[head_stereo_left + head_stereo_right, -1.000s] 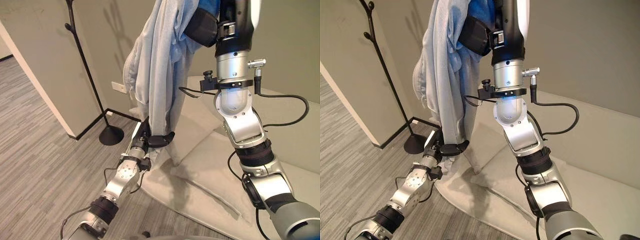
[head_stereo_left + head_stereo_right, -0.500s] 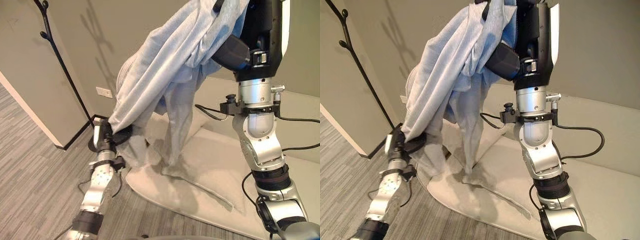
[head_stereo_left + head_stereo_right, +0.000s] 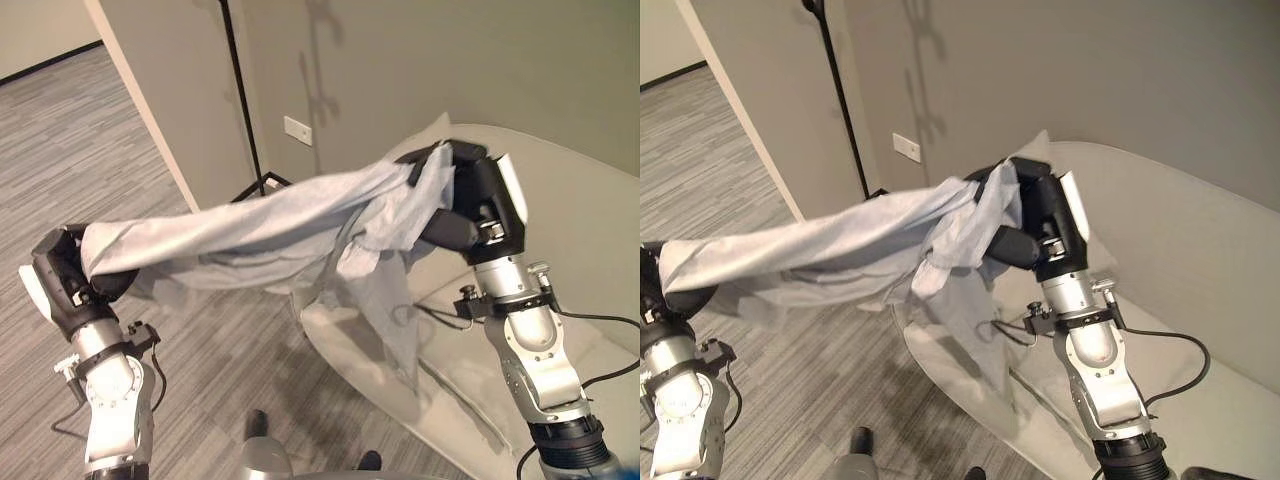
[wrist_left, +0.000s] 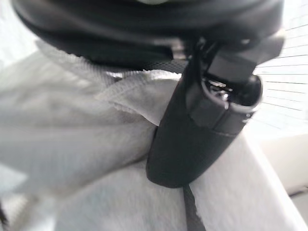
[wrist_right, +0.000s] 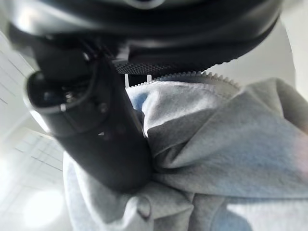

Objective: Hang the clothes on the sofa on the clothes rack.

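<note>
I am seeing the light grey garment (image 3: 270,230) stretched out in the air between my two hands, above the grey striped floor (image 3: 180,330) and the front edge of the pale sofa (image 3: 560,250). My left hand (image 3: 65,280) is holding one end of it low on the left side; in the left wrist view the thumb (image 4: 192,139) is pressing on the cloth, so the fingers are clamped on the garment. My right hand (image 3: 465,190) is raised over the sofa and is gripping the other, bunched end; in the right wrist view its thumb (image 5: 103,144) is pinching the folded fabric, where a zipper edge (image 5: 192,77) is showing. A loose part of the garment is hanging down from the right hand toward the sofa seat. The black pole of the clothes rack (image 3: 240,100) is standing behind the garment, beside the wall corner, and the cloth is not touching it.
</note>
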{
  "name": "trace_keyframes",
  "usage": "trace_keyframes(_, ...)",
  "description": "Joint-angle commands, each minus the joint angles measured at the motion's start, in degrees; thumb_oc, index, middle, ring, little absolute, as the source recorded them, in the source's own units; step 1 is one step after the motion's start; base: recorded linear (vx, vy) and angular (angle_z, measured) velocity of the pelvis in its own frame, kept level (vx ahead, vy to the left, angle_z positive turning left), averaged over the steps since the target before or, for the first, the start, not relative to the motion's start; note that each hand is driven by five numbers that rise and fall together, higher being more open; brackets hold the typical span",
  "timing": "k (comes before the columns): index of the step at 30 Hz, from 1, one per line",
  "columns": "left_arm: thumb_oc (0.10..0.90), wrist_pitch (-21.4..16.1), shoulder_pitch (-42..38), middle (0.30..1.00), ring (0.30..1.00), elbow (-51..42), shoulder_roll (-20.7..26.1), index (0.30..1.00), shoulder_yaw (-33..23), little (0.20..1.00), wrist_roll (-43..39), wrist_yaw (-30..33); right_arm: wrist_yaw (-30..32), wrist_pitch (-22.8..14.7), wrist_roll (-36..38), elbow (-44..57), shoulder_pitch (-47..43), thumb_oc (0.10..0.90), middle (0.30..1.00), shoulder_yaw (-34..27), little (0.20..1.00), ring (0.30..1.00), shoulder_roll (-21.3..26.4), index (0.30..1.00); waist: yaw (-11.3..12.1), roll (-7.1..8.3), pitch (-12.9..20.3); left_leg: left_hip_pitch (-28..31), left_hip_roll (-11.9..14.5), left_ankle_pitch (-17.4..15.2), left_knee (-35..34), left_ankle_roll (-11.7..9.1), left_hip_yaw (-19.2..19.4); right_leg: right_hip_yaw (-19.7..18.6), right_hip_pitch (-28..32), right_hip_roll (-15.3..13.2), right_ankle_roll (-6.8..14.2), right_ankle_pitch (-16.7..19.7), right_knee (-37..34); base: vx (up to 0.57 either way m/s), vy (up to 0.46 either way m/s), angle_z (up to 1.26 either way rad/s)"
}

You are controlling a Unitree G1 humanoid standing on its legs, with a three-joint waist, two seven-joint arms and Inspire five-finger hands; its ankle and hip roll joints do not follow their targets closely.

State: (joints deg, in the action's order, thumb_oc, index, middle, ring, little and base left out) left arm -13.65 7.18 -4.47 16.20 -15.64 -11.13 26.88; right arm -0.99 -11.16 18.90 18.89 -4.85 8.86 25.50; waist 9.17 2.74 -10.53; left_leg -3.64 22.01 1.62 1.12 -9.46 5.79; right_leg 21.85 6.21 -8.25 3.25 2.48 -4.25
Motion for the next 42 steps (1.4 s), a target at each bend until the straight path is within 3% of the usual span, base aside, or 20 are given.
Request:
trace_keyframes(1, 0.4, -5.9, -4.0, 0.3, 0.3, -5.3, 4.3, 0.3, 2.3, 0.3, -0.3, -1.0, -1.0, -4.4, 3.1, 6.2, -3.8, 0.4, 0.3, 0.3, 0.3, 0.3, 0.8, 0.3, -1.4, 1.39, 4.0, 0.8, 4.2, 11.2, -5.3, -1.5, 1.7, -0.6, 2.9, -7.9, 7.2, -3.7, 1.8, 0.1, 0.737, 0.13)
trace_keyframes(3, 0.4, -5.7, -4.6, 0.3, 0.3, -5.4, 4.3, 0.3, 5.2, 0.3, 1.1, -2.2, -2.0, -3.7, 4.0, 6.4, -2.2, 0.4, 0.3, 2.5, 0.3, 0.3, 1.2, 0.3, -1.0, 0.35, 4.9, -0.1, 4.6, 10.1, -4.4, -3.1, -1.4, -0.4, 3.3, -10.3, 8.7, -3.3, 2.6, 0.12, 0.623, 0.26)
trace_keyframes(4, 0.4, -5.6, -5.3, 0.3, 0.3, -5.0, 4.1, 0.3, 7.9, 0.3, 0.9, -3.6, -2.6, -3.4, 3.5, 5.9, 0.3, 0.4, 0.3, 2.5, 0.3, 0.3, 1.7, 0.3, -1.3, 0.08, 5.6, -2.0, 4.2, 6.2, -1.1, -3.5, -1.7, 1.0, 4.3, -13.2, 9.7, -2.5, 3.1, 0.11, 0.652, 0.37)
trace_keyframes(5, 0.4, -5.9, -5.9, 0.3, 0.3, -5.8, 4.3, 0.3, 11.9, 0.3, -0.5, -5.9, -2.8, -2.3, 1.6, 5.5, 1.9, 0.4, 0.3, 3.0, 0.3, 0.3, 0.8, 0.3, -1.7, 0.78, 5.7, -3.5, 0.6, 0.9, 4.0, -3.0, -1.4, 0.5, 4.5, -17.5, 10.5, 2.1, 5.4, 0.1, 0.664, 0.35)
trace_keyframes(6, 0.4, -5.9, -5.9, 0.3, 0.3, -5.7, 4.4, 0.3, 11.9, 0.3, -0.5, -5.9, -2.8, -2.3, 1.5, 5.6, 2.0, 0.4, 0.3, 2.9, 0.3, 0.3, 0.7, 0.3, -1.7, 1.14, 5.8, -4.0, 0.1, 0.8, 4.5, -2.7, -1.4, 0.4, 4.2, -18.0, 10.7, 2.5, 5.3, 0.07, 0.768, 0.68)
trace_keyframes(8, 0.4, -5.1, -8.0, 0.3, 0.3, -6.7, 7.3, 0.3, 14.3, 0.3, 0.8, -7.3, -1.5, -1.1, -1.7, 2.2, 1.3, 0.4, 0.3, 4.4, 0.3, 0.3, -1.1, 0.3, -1.1, 2.09, 4.6, -6.9, -5.8, -3.4, 9.0, 1.8, -1.0, 1.1, 1.6, -24.6, 9.7, 12.6, 12.0, 0.03, 0.589, 0.7)
trace_keyframes(11, 0.4, -5.0, -7.7, 0.3, 0.3, -7.4, 10.2, 0.3, 13.3, 0.3, 4.7, -6.3, -1.6, -0.9, -3.3, 1.4, -0.2, 0.4, 0.3, 5.8, 0.3, 0.3, -2.6, 0.3, -1.2, 1.99, 4.1, -6.0, -9.6, -4.2, 8.1, 5.3, -0.2, 1.8, -1.1, -26.7, 8.5, 15.2, 17.8, 0.07, 0.499, 0.11)
trace_keyframes(14, 0.4, -4.0, -6.0, 0.3, 0.3, -7.0, 10.4, 0.3, 12.7, 0.3, 6.0, -6.9, -2.2, -1.1, -4.4, 2.9, 1.6, 0.4, 0.3, 5.5, 0.3, 0.3, -3.1, 0.3, -3.1, 1.7, 3.6, -0.6, -15.3, -2.7, 1.6, 9.1, -0.6, -3.5, -6.3, -18.7, 4.7, 7.7, 24.8, 0.18, 0.621, 0.38)
trace_keyframes(16, 0.4, -3.8, -4.5, 0.3, 0.3, -7.1, 10.1, 0.3, 12.5, 0.3, 5.8, -8.1, -2.8, -1.3, -3.7, 3.7, 2.6, 0.4, 0.3, 4.6, 0.3, 0.3, -2.6, 0.3, -3.5, 1.53, 3.4, 1.4, -16.4, -2.8, -0.5, 9.8, -0.3, -3.5, -7.6, -15.4, 3.7, 3.8, 26.4, 0.17, 0.362, 0.48)
trace_keyframes(18, 0.4, -2.5, -3.8, 0.3, 0.3, -6.6, 9.1, 0.3, 12.3, 0.3, 4.4, -9.8, -3.5, -1.1, -2.1, 3.2, 5.6, 0.4, 0.3, 2.2, 0.3, 0.3, -2.3, 0.3, -4.9, 1.24, 1.6, 6.4, -18.9, -2.7, -4.7, 10.6, -0.2, -0.2, -14.6, -6.4, 2.6, -1.1, 26.8, 0.2, 0.362, 0.01)
trace_keyframes(20, 0.4, -2.5, -5.3, 0.3, 0.3, -6.1, 7.8, 0.3, 12.8, 0.3, 3.5, -9.7, -2.5, -1.5, -2.3, 2.0, 6.1, 0.4, 0.3, 1.0, 0.3, 0.3, -1.9, 0.3, -6.4, 1.77, 0.0, 8.8, -20.3, -4.1, -5.1, 10.4, -1.4, -1.6, -18.5, -1.5, 2.8, -0.6, 22.0, 0.17, 0.165, 0.01)
trace_keyframes(23, 0.4, -2.7, -6.8, 0.3, 0.3, -5.5, 6.1, 0.3, 15.3, 0.3, 2.9, -11.5, -1.3, -2.5, -1.5, 1.8, 6.7, 0.4, 0.3, -0.4, 0.3, 0.3, -2.0, 0.3, -8.7, 2.74, -1.1, 12.5, -22.4, -6.8, -5.3, 10.1, -3.3, -2.9, -21.9, 1.7, 3.9, 3.3, 11.9, 0.27, 0.08, 0.42)
trace_keyframes(27, 0.4, -2.1, -6.3, 0.3, 0.3, -5.8, 6.1, 0.3, 16.9, 0.3, 4.4, -14.4, -0.6, -2.5, -2.0, 1.2, 7.0, 0.4, 0.3, -0.8, 0.3, 0.3, -2.8, 0.3, -10.3, 2.28, -0.6, 17.5, -22.6, -11.7, -3.8, 9.9, -4.4, 1.3, -20.5, 1.0, 4.9, 5.8, 5.6, 0.5, 0.035, 0.53)
trace_keyframes(31, 0.4, -2.2, -5.8, 0.3, 0.3, -5.2, 5.1, 0.3, 17.3, 0.3, 4.4, -14.8, -0.4, -2.2, -2.4, -0.3, 7.3, 0.4, 0.3, -0.7, 0.3, 0.3, -3.2, 0.3, -12.0, 1.55, 4.4, 21.8, -22.7, -16.0, -2.0, 9.8, -5.0, 1.6, -16.7, 2.2, 2.7, 4.4, 6.1, 0.41, 0.031, 0.39)
trace_keyframes(33, 0.4, -2.6, -5.5, 0.3, 0.3, -5.4, 5.6, 0.3, 16.3, 0.3, 4.1, -14.5, -0.5, -2.7, -2.4, -1.0, 6.9, 0.4, 0.3, -1.4, 0.3, 0.3, -3.0, 0.3, -12.1, -0.97, 7.0, 21.4, -20.1, -12.0, 3.7, 6.9, -2.7, 4.6, -13.1, 4.0, 1.8, 3.3, 4.7, 0.52, -0.021, 0.23)
trace_keyframes(35, 0.4, -2.8, -5.6, 0.3, 0.3, -5.3, 6.0, 0.3, 15.8, 0.3, 4.0, -14.2, -0.2, -2.9, -2.6, -1.7, 6.8, 0.4, 0.3, -1.9, 0.3, 0.3, -2.6, 0.3, -12.3, -1.15, 7.5, 20.0, -19.5, -9.5, 6.3, 5.3, -2.0, 5.3, -12.1, 4.1, 1.5, 3.4, 3.7, 0.27, -0.048, -0.1)
trace_keyframes(36, 0.4, -3.5, -6.2, 0.3, 0.3, -6.0, 7.2, 0.3, 14.4, 0.3, 4.3, -12.9, 0.7, -3.4, -3.1, -2.2, 6.3, 0.4, 0.3, -3.3, 0.3, 0.3, -2.1, 0.3, -12.4, -1.19, 7.1, 14.8, -17.0, -3.1, 18.2, 0.1, 0.8, 5.5, -9.0, 4.7, 0.2, 2.2, 1.9, 0.22, -0.086, -0.17)
trace_keyframes(37, 0.4, -3.9, -6.6, 0.3, 0.3, -6.2, 7.6, 0.3, 13.4, 0.3, 4.5, -11.9, 1.2, -3.6, -3.6, -2.5, 6.3, 0.4, 0.3, -4.2, 0.3, 0.3, -1.5, 0.3, -12.4, -0.8, 6.8, 12.0, -15.5, -0.4, 25.5, -2.0, 2.3, 5.6, -7.6, 4.9, -1.0, 1.5, 0.9, 0.22, -0.092, -0.11)
trace_keyframes(40, 0.4, -4.4, -6.8, 0.3, 0.3, -6.1, 7.6, 0.3, 12.1, 0.3, 4.8, -10.2, 2.8, -3.7, -6.5, -4.0, 6.0, 0.4, 0.3, -5.4, 0.3, 0.3, 0.0, 0.3, -11.4, 0.12, 5.9, 7.2, -12.9, 0.9, 35.8, -1.7, 4.4, 5.0, -5.0, 5.4, -2.6, -0.4, -0.4, 0.23, -0.069, -0.19)
trace_keyframes(42, 0.4, -4.6, -8.7, 0.3, 0.3, -6.1, 8.5, 0.3, 9.0, 0.3, 8.6, -8.0, 6.1, -4.0, -14.0, -5.2, 5.4, 0.4, 0.3, -9.4, 0.3, 0.3, 3.2, 0.3, -10.1, 2.15, 4.6, 2.9, -5.7, -3.3, 35.1, 3.0, 7.8, 1.2, -1.9, 3.8, -1.8, -2.2, -0.8, 0.35, 0.071, -0.43)
